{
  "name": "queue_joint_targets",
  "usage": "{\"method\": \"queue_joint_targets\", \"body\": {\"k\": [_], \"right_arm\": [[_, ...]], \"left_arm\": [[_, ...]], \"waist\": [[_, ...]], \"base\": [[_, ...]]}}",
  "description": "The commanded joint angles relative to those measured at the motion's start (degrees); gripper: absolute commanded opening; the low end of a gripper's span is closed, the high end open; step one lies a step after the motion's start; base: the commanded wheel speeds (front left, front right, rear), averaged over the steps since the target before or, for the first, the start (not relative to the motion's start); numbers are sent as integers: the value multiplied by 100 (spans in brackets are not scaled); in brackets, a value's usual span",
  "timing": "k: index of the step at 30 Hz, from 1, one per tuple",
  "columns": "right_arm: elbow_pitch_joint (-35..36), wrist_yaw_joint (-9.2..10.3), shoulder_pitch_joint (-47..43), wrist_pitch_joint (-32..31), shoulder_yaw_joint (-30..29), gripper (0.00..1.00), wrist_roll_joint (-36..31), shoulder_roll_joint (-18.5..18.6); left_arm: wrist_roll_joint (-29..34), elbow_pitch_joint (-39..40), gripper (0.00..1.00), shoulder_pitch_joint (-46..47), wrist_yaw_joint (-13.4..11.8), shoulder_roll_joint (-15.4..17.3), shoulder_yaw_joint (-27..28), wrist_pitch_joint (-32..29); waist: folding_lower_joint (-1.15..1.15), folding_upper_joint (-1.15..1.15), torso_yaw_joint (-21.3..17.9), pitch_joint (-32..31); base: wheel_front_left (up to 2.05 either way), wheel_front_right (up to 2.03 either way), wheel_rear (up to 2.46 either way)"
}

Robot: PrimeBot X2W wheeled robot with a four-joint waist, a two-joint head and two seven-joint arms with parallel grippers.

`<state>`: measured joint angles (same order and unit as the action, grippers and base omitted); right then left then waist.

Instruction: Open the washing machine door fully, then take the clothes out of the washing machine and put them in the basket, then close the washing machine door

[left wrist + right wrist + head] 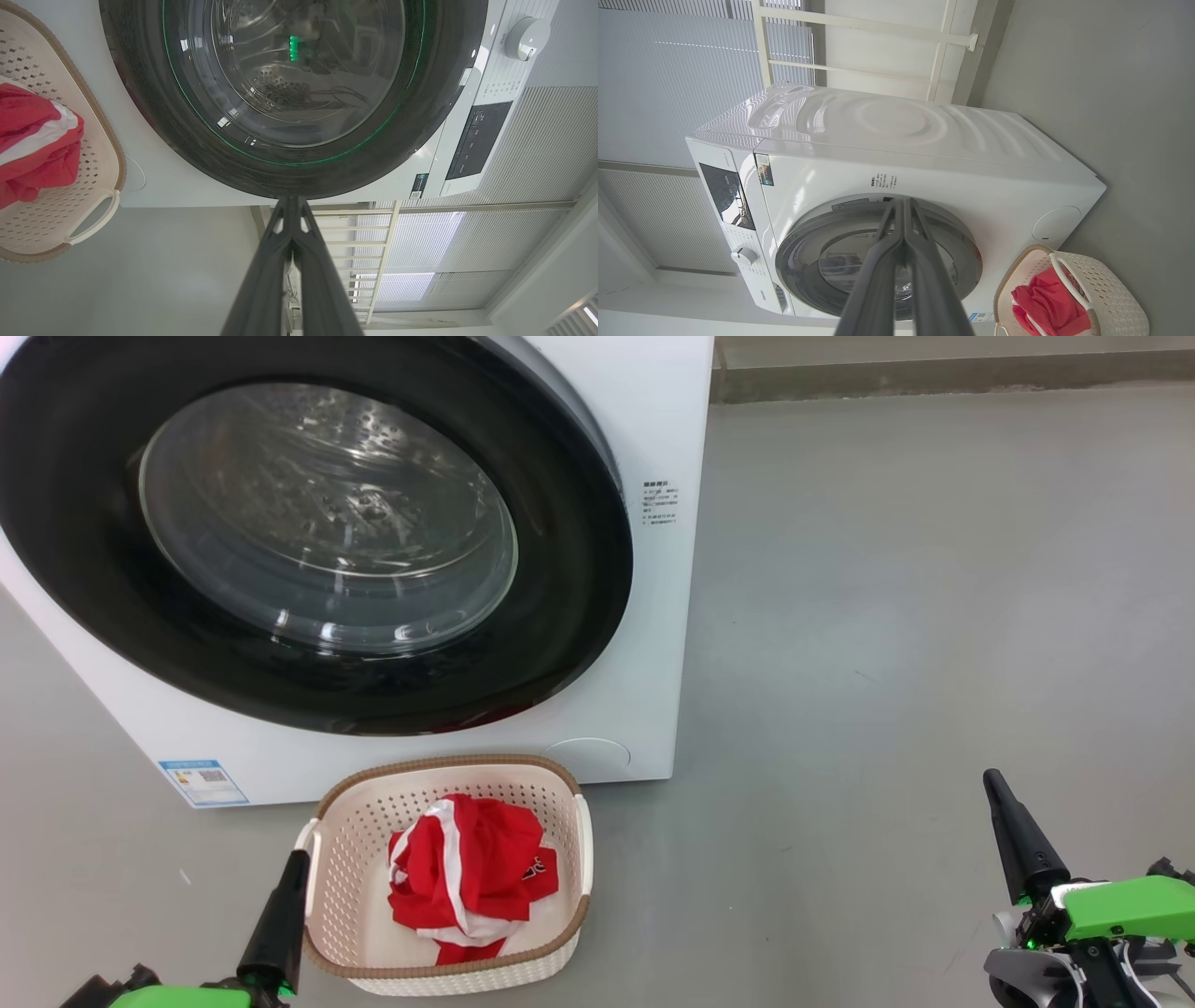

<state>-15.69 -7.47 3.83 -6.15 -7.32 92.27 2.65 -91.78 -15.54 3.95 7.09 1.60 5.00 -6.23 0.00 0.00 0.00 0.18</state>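
Observation:
The white washing machine fills the upper left of the head view, and its black-rimmed round door lies shut against the front. On the floor just in front stands the cream basket, with the red and white clothes bunched inside. My left gripper is shut, its tips in the air in front of the door and holding nothing. Well off to the right, my right gripper hangs shut over bare floor. In the left wrist view the gripper points at the door. From the right wrist, shut fingers overlap the door; the basket and clothes sit at the lower right.
Grey floor stretches wide to the right of the machine. A low wall base runs along the back. Behind the machine are a white rail frame and ribbed wall panels. The control panel and dial sit on the machine's top front.

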Motion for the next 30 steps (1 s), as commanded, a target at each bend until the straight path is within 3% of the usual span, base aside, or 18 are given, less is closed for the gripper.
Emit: {"method": "queue_joint_targets", "body": {"k": [1, 30], "right_arm": [[167, -2, 235, -34, 80, 0, -11, 27], [167, -2, 235, -36, 78, 0, -13, 25]], "left_arm": [[-40, 150, 0, 224, 40, 128, 151, -25], [-40, 150, 0, 224, 40, 128, 151, -24]], "waist": [[0, 0, 0, 0], [0, 0, 0, 0]], "base": [[0, 0, 0], [0, 0, 0]]}}
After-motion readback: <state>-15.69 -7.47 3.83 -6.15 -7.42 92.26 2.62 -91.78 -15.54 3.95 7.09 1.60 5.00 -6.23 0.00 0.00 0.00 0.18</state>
